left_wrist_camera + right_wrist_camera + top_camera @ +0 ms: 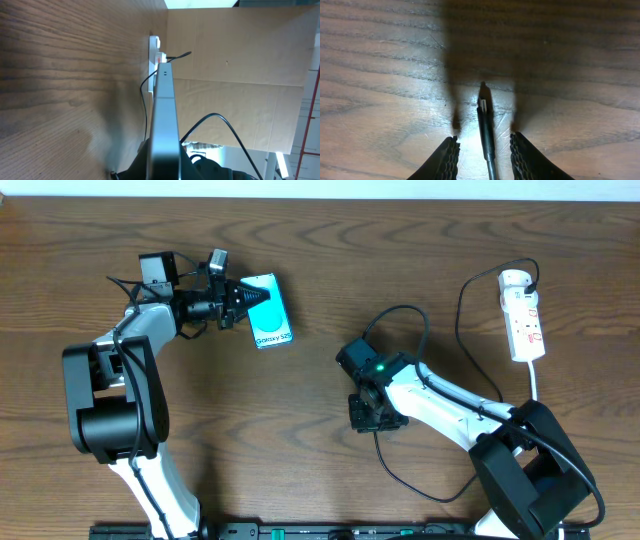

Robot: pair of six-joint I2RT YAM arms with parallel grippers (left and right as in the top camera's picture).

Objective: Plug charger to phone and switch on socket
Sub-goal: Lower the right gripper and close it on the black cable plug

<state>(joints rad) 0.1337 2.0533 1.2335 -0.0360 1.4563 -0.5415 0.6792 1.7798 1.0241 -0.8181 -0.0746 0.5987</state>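
The phone (270,325) is at the far left of the bench (330,240), blue screen up, with its white band at the end nearer me. My left claw (246,300) has closed on its far left corner. In the left wrist view the phone (165,125) shows edge-on as a thin silver bar running out from between the dark fingers (192,165).

The charger (485,120) lies with its small tip flat on the wood, seen in the right wrist view. My right claw (484,139) is partly open over it. The tip sits in the gap between the two ribbed fingers (449,157) and touches neither, so the claw holds nothing. From overhead, the right claw (375,412) is near the middle of the bench, well apart from the phone.

The socket (522,315) lies at the far right, rounded end away from me. A black plug (531,280) is seated near that end. I cannot tell how its switches are set. The left wrist view shows the socket (155,50) far off beyond the phone's tip.
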